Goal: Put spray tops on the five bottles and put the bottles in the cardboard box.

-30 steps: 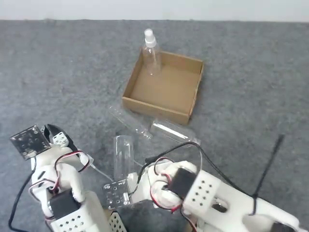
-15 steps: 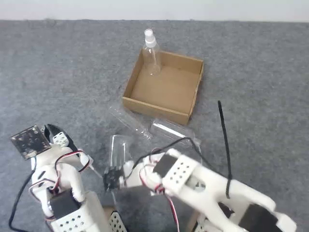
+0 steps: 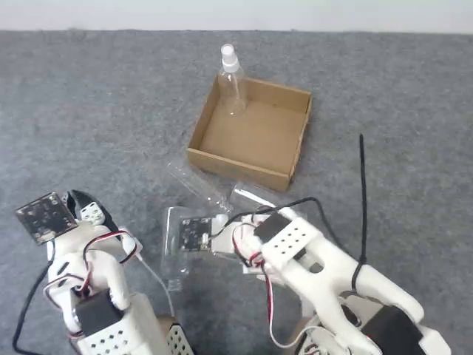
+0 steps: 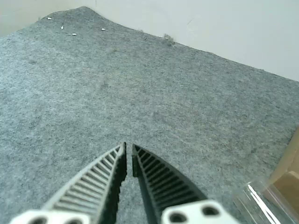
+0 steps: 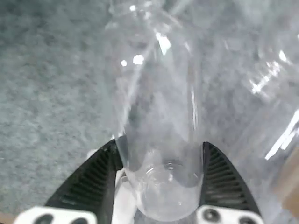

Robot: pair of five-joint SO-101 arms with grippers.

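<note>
A clear topless bottle (image 5: pixel 159 107) lies on the grey carpet, and my right gripper (image 5: pixel 160 144) is shut on it near its base, one finger against each side. From above, that bottle (image 3: pixel 176 251) lies in front of the cardboard box (image 3: pixel 294 159), under my right gripper (image 3: pixel 186 242). Two more clear bottles (image 3: pixel 196 185) (image 3: pixel 260 197) lie along the box's near wall. A bottle with a white spray top (image 3: pixel 231 81) stands in the box's far left corner. My left gripper (image 4: pixel 129 148) is shut and holds nothing, low at the near left (image 3: pixel 83 203).
Grey carpet spreads wide to the left and right of the box. In the left wrist view, part of a clear bottle (image 4: pixel 264 200) and a box edge (image 4: pixel 293 163) show off to one side. A black cable (image 3: pixel 362 207) rises from the right arm.
The right arm swung forward over the lying bottle and its fingers came around it; the bottle shifted slightly to the left. The left arm stayed still.
</note>
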